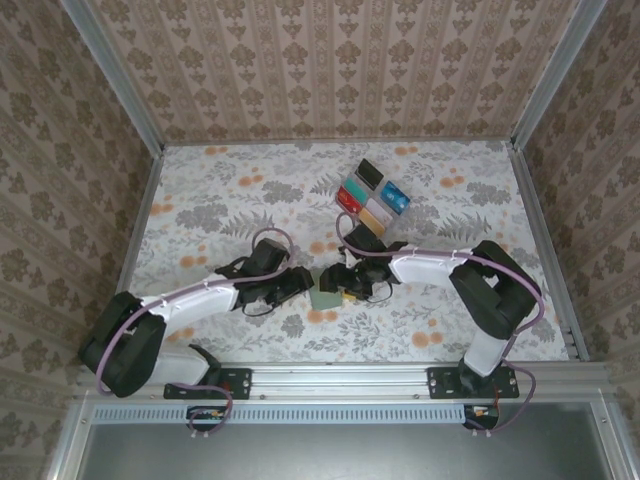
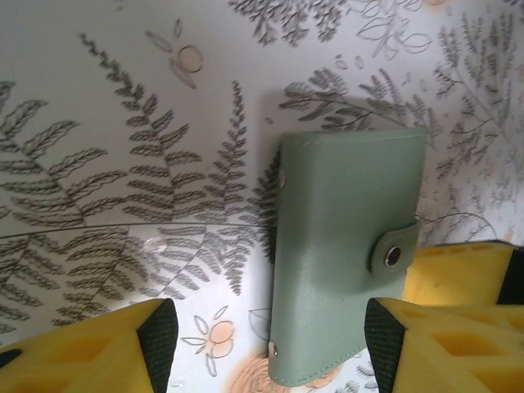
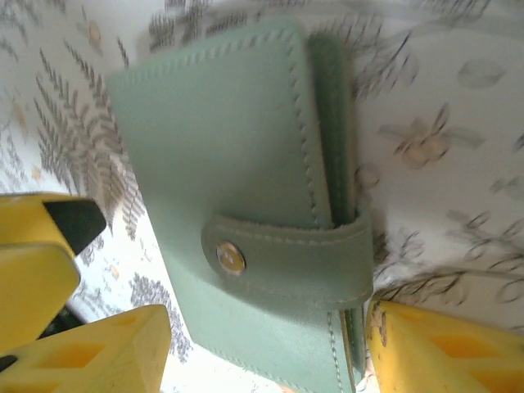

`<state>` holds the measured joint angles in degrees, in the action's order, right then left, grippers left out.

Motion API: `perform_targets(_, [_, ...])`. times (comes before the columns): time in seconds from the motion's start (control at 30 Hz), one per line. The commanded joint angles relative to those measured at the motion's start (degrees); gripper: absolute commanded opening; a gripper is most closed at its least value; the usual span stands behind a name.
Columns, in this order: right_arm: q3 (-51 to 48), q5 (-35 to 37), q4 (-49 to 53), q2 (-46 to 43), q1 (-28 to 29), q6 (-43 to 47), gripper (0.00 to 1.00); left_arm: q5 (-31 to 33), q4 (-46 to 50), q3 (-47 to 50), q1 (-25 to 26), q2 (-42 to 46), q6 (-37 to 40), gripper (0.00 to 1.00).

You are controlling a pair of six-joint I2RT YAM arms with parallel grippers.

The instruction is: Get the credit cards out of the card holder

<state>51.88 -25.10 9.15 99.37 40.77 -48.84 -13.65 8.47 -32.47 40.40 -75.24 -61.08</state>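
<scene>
Tabletop (image 1: 200, 200): flat, covered in a matte cloth printed with grey ferns and orange blossoms.

Left arm (image 1: 190, 300) and right arm (image 1: 440, 265): both reach in to the near centre. Each arm's jaws are yellow with black pads and stand partly open astride the card holder. Neither clearly has hold of it, though contact at one edge cannot be ruled out.

Card holder (image 1: 327, 297) (image 2: 344, 254) (image 3: 237, 188): lies flat at the near centre, between the two pairs of jaws. It is a sage-green, book-like rectangle with stitched edges and rounded corners, folded shut. It probably handles as light, soft and pliable, with a smooth skin that may slide on the cloth. The long edges look like the best hold, one pair of jaws steadying the body. Whether cards remain inside cannot be told.

Credit cards (image 1: 372, 198): a cluster of thin rectangles in black, teal, blue, red and tan, lying beyond the holder, slightly to its right and well apart from it. They are likely stiff and slippery.

Strap (image 3: 286, 254): wraps around the open edge and is fastened. Its free end is the place to lift.

Snap stud (image 3: 230, 257): small, round and metallic.
</scene>
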Motion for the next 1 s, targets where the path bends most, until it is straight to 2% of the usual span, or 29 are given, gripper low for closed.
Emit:
perform_targets(0.0, [-0.48,-0.19,-0.92,-3.15,-0.18,-1.8,0.66,-2.08,-2.51,0.48,-0.45,0.78,-1.54,0.62])
perform_targets(0.2, [3.36,8.77,8.45,-4.42,-0.44,5.62,0.62,-6.52,-6.31,-0.49,-2.13,-2.4,0.08,0.53])
perform_targets(0.37, [4.16,9.28,8.77,-3.32,-0.43,6.54,0.51,-9.13,-7.47,-0.64,-4.01,-4.39,1.41,0.47])
perform_targets(0.73, [8.54,9.41,9.62,2.74,-0.43,7.95,0.36,-13.03,-7.98,-2.72,-4.54,-10.41,4.47,0.45])
perform_targets(0.97, [7.66,8.74,9.65,4.31,-0.52,7.67,0.34,-17.36,-14.02,-2.84,-4.8,-11.5,5.13,0.44])
